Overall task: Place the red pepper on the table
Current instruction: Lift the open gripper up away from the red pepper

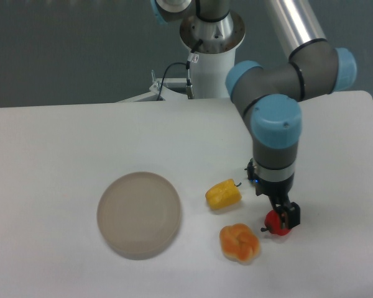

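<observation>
The red pepper (275, 226) lies on the white table (62, 143) at the front right, right of the orange pepper. Only its lower left part and dark stem show, because my gripper (278, 208) hangs just over it and covers the rest. The gripper is open: one dark finger (292, 215) stands at the pepper's right side, and the other is up by the wrist at the left. The arm's blue-capped wrist rises directly above it.
A yellow pepper (223, 194) lies left of the gripper, and a lobed orange pepper (239, 242) sits in front of it. A round beige plate (139, 214) rests at the centre left. The robot base (211, 56) stands at the back edge.
</observation>
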Action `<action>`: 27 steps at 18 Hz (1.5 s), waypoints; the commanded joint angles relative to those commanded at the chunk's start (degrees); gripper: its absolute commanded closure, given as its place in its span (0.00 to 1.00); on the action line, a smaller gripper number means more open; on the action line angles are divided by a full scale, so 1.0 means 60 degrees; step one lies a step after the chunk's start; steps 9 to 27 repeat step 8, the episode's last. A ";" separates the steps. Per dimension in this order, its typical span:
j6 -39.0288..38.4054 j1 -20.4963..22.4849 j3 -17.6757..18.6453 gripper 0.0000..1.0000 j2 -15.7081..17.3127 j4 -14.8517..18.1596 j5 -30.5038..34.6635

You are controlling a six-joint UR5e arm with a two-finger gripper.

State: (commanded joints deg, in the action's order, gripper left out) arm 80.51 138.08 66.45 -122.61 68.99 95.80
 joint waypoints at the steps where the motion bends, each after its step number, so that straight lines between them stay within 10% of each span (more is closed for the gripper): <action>1: 0.0015 -0.0073 0.0000 0.00 0.0015 0.0000 0.0015; 27: 0.0146 -0.0103 -0.0015 0.00 -0.0029 -0.0059 0.0001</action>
